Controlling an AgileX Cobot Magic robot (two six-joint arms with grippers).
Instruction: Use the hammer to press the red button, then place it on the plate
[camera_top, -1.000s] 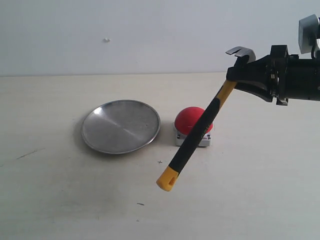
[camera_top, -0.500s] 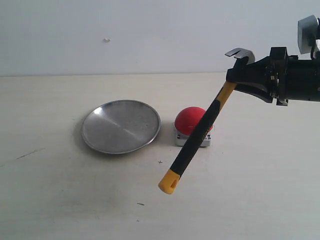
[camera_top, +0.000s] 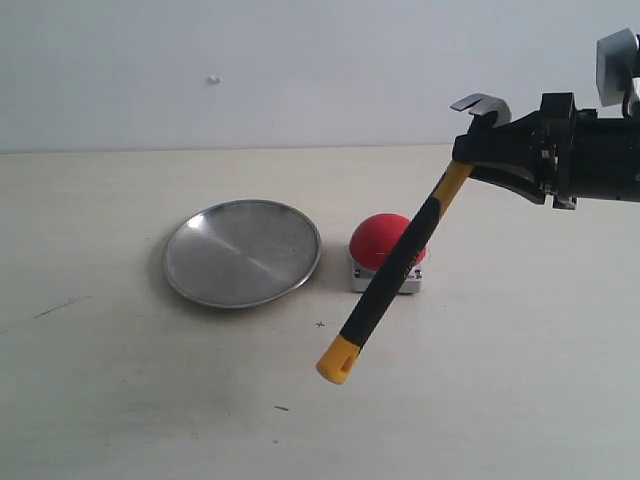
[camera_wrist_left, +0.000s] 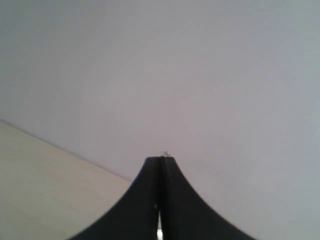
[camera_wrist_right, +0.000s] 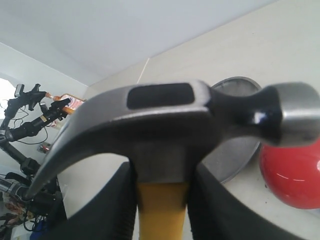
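**Now aloft: hammer hangs by its neck beside the button, plate empty**

Across the pale table (camera_top: 520, 400), the plate (camera_top: 242, 252) lies empty. It sits to the left of the red button (camera_top: 378, 240), just beside it without touching. The hammer (camera_top: 400, 268) is off the table altogether. Its head is uppermost at the right and its handle slants down and leftward, crossing in front of the button in the exterior view. The yellow rounded end hangs in the air. The right pincer (camera_top: 487, 150) grips the yellow neck right under the head, jaws partly apart around it. The left pincer (camera_wrist_left: 160, 167) is closed tight on nothing.

The risk, as I judge it, lies in that grip. With the hold so near the head, the long handle hangs free as a lever. Any knock could turn the hammer between the jaws or let it slip. The button's dome is glossy and rounded, so an off-centre press may skid away or shove the base toward the plate. Later, a careless release could leave the handle over the rim and tip the plate.
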